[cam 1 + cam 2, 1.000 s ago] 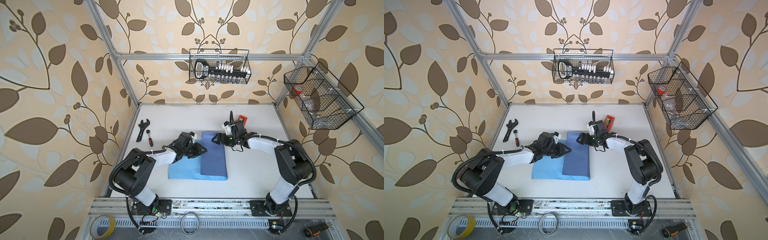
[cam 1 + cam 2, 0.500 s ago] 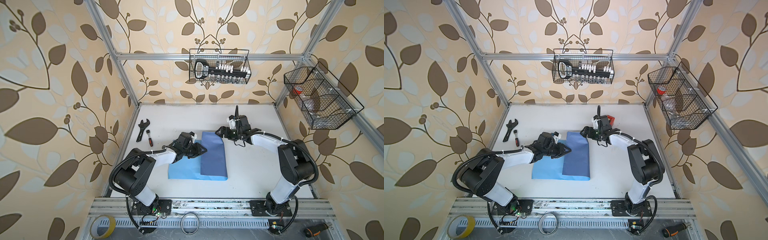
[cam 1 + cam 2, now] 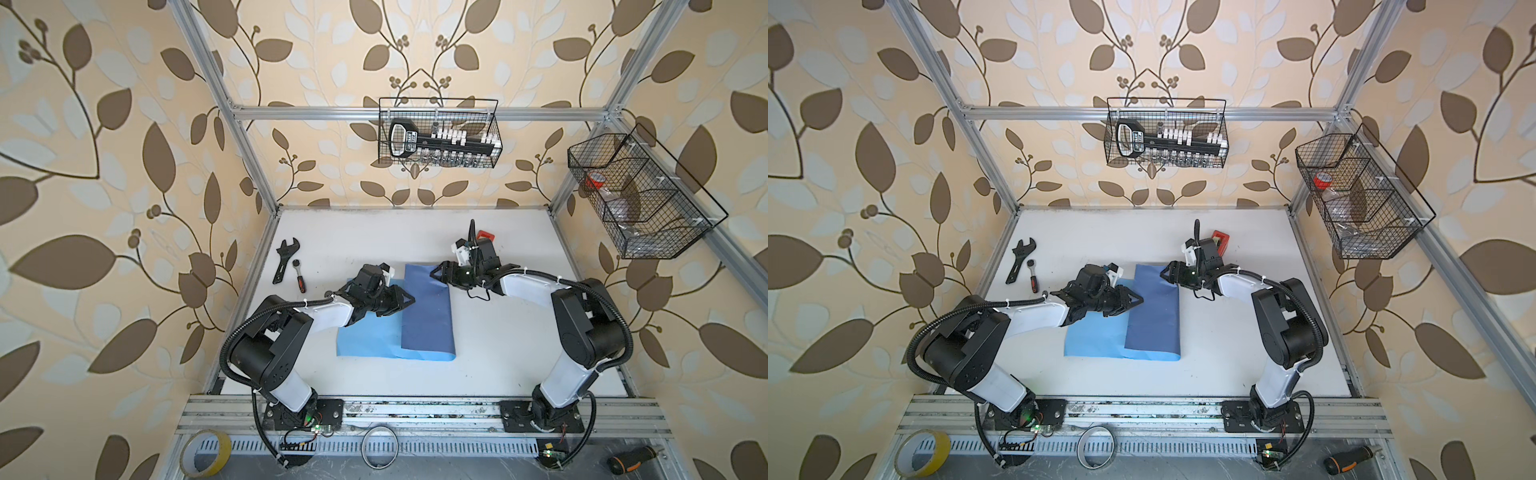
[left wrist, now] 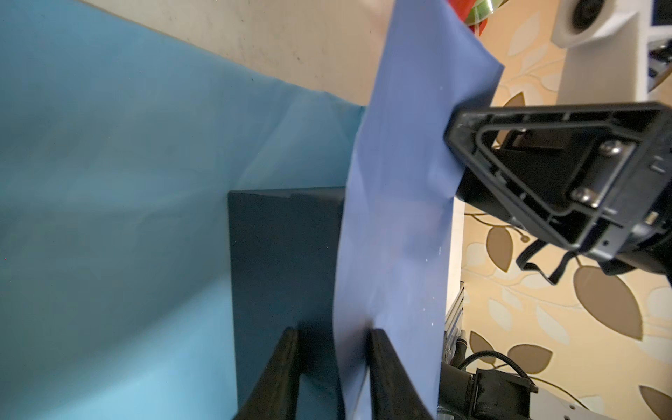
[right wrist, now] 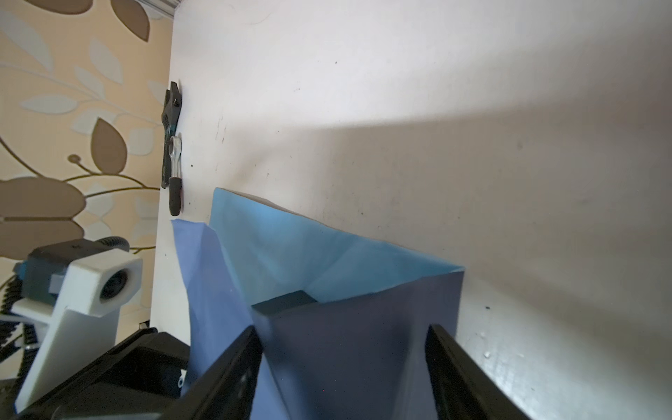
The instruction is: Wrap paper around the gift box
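The paper (image 3: pixel 365 336) lies light blue on the table, and its slate-blue flap (image 3: pixel 428 316) is folded over from the right. In both top views that flap hides the gift box. The left wrist view shows the dark gift box (image 4: pixel 283 254) under the flap edge, and the right wrist view shows one corner (image 5: pixel 283 302). My left gripper (image 3: pixel 409 300) (image 4: pixel 334 334) is shut on the box's near-left edge with the flap pressed onto it. My right gripper (image 3: pixel 436 276) (image 5: pixel 343 345) stands wide at the flap's far end, one finger on each side of the covered box.
A red tape dispenser (image 3: pixel 485 237) stands just behind my right wrist. A black wrench (image 3: pixel 284 259) and a small ratchet driver (image 3: pixel 300 276) lie at the far left of the table. Two wire baskets (image 3: pixel 440 133) (image 3: pixel 640 195) hang on the walls.
My right gripper drew back a little, then settled again at the flap's far end, and its jaws have come closer together. The left arm and the paper have stayed put.
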Available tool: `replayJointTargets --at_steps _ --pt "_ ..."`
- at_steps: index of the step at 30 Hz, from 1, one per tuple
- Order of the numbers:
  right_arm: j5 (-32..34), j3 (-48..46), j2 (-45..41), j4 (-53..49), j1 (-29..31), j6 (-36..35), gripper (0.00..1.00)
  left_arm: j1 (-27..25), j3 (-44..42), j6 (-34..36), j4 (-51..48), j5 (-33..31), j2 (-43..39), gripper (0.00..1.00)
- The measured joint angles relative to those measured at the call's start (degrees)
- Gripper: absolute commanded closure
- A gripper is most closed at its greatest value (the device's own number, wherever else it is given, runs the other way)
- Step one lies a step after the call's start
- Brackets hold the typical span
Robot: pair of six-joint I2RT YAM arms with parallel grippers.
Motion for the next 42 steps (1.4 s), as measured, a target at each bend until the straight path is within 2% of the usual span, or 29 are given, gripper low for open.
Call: replayJointTargets --at_steps 5,10,15,19,25,28,33,42 --pt "-1.27 0.00 2.10 1.16 -1.38 1.11 0.43 0.00 0.02 0.02 -0.02 0.00 0.00 0.70" --pt "-1.84 0.42 2.91 1.49 -3.08 1.86 0.45 0.00 0.02 0.02 -0.02 0.00 0.00 0.70" --pt "-1.77 0.94 2.16 1.25 -4.44 2.25 0.33 0.00 0.02 0.04 -0.02 0.00 0.00 0.70" --pt "-0.96 -0.09 -2.67 0.50 -4.79 1.97 0.23 0.00 0.02 0.04 -0.02 0.00 0.00 0.70" --pt "0.85 -8.96 -15.10 0.66 -3.26 0.59 0.15 0.00 0.00 0.02 0.07 -0.02 -0.02 0.70" --pt "1.57 -13.25 -17.92 0.22 -0.90 -0.09 0.12 0.00 -0.02 0.00 0.13 -0.02 -0.02 0.71" --pt "1.73 -16.83 -18.32 -1.07 2.56 -1.09 0.09 0.00 -0.42 -0.02 0.48 -0.13 -0.26 0.72" --pt "1.16 -16.98 -14.10 -0.61 5.05 -2.08 0.06 0.00 -0.42 -0.07 0.42 -0.15 -0.33 0.73"
